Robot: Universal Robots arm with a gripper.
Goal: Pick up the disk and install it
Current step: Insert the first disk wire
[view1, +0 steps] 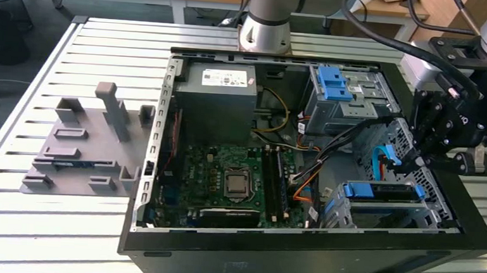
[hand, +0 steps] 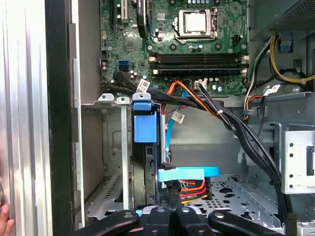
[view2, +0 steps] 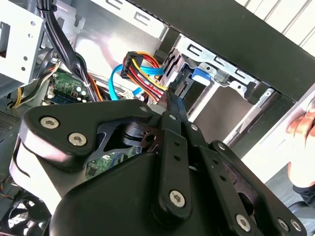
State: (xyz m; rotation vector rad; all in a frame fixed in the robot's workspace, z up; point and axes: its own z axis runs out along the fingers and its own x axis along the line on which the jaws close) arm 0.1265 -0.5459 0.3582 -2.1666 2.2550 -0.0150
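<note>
The disk (view1: 381,191) already sits upright in its slot in the metal drive cage (hand: 112,142), at a corner of the open computer case (view1: 304,261), with its blue bracket showing on top. The gripper (view1: 417,161) hangs just beside it, among the power wires (view2: 147,78) and the light-blue data cable (hand: 189,173). Its fingers are drawn together, though I can't tell whether they pinch a connector. The placing looks done. I can't make out whether the cables are plugged in.
</note>
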